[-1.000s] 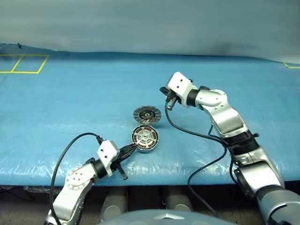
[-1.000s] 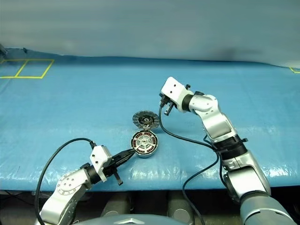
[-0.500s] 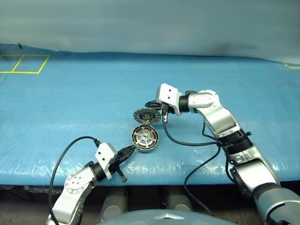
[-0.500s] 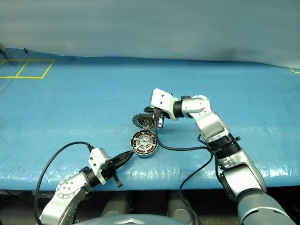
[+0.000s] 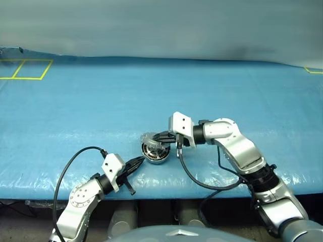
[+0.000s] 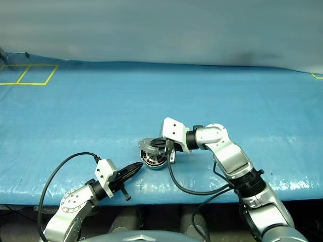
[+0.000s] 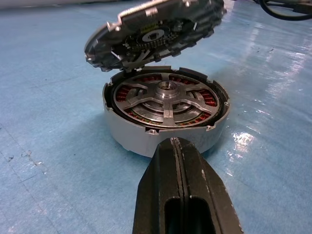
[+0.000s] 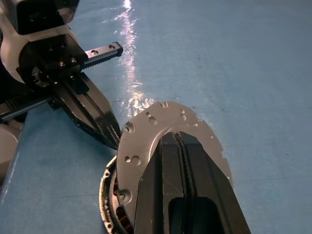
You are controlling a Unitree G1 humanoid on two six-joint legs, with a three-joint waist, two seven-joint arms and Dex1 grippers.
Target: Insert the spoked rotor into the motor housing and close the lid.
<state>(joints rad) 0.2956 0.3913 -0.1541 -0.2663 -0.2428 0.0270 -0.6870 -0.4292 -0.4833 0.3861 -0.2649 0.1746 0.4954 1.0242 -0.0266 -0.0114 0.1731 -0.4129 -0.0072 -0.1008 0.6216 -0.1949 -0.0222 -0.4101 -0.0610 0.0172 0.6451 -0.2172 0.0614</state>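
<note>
— So where does the motor housing (image 7: 165, 127) sit?
— On the blue table cover (image 5: 75, 111), near its front edge, between the two grippers. From the left wrist you can see straight in: the spoked rotor (image 7: 165, 100) lies inside it, spokes and hub showing, with the copper windings visible between them.
— And the lid (image 7: 155, 30)?
— Tilted above the housing, half way down, ribbed inner face turned toward the rotor. One edge is low by the housing's rim; whether it is joined there I cannot make out, the spot is too small. In the right wrist view its smooth outer face with small holes shows, partly covered by the fingers.
— What is the right gripper (image 5: 162, 137) doing?
— Its fingers are pressed together and lie on top of the lid's outer face. They are not pinching anything.
— The left gripper (image 5: 138, 161)?
— Fingers also closed tight, empty, tips right at the housing's side wall. Actual contact is hard to judge; from the head camera the tips look to be just touching, or nearly so.
— Anything cut off?
— The housing's far side is hidden under the lid.
</note>
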